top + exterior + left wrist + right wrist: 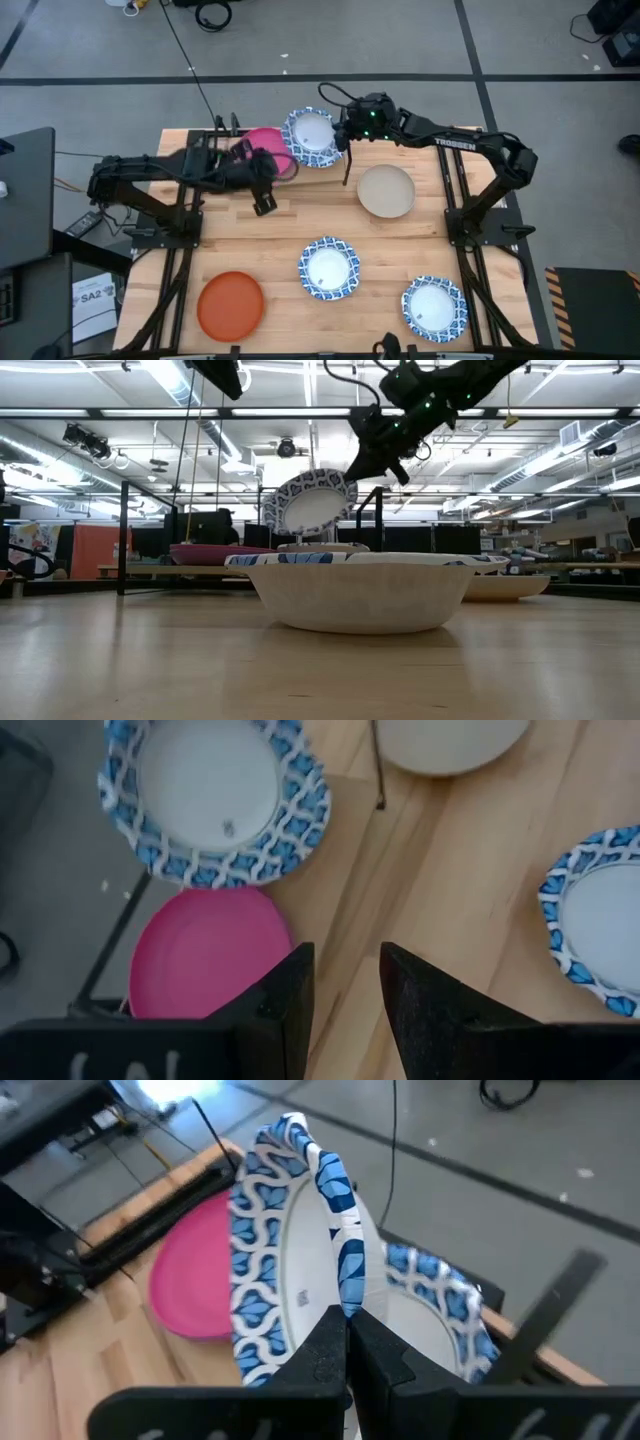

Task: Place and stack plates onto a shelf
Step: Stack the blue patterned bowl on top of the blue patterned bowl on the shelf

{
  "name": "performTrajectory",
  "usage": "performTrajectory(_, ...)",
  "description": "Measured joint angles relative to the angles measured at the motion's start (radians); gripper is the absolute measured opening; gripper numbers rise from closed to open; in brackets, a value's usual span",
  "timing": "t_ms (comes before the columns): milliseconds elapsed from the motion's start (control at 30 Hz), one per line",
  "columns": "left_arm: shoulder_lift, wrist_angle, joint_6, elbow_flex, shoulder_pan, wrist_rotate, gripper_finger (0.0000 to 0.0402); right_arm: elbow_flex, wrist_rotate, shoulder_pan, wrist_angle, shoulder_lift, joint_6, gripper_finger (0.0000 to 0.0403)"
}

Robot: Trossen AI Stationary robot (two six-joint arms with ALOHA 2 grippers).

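Observation:
My right gripper (347, 1342) is shut on a blue-and-white plate (310, 137) that stands tilted over the shelf (318, 174) at the table's far edge. A second blue-and-white plate (432, 1302) lies flat on the shelf under it, and a magenta plate (266, 148) lies flat beside it to the left. My left gripper (345, 992) is open. It hovers above the table just near of the magenta plate (205, 955) and touches nothing. My right gripper pinches the plate's rim (343, 1285) between its two fingers, on the plate's right-hand side, coming from the table's right. The plate (315, 500) is steeply tilted, with the held side raised. Whether its low edge (280, 525) rests on the plate beneath, I cannot tell.
A beige plate (386, 191) lies right of the shelf, beside a black post (347, 172). Two blue-and-white plates (328, 268) (434, 308) and an orange plate (230, 305) lie toward the near edge. Bare wood shows between them.

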Motion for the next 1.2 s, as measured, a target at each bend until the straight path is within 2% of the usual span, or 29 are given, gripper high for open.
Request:
performTrajectory(133,-0.003,0.003,-0.036,-0.048,-0.072,-0.067,0.0123,0.000,-0.005,-0.026,-0.017,0.012,0.001,0.0007)
performTrajectory(400,-0.005,0.030,-0.093,-0.137,-0.112,-0.074,0.0123,0.000,-0.036,-0.046,-0.024,0.021,0.032,0.0007)
performTrajectory(1033,-0.005,0.037,-0.092,-0.141,-0.111,-0.074,0.0123,-0.001,-0.033,-0.047,-0.030,0.045,0.078,0.0011)
performTrajectory(1200,-0.005,0.037,-0.091,-0.141,-0.111,-0.074,0.0123,-0.001,-0.085,-0.059,-0.029,0.045,0.108,0.0011)
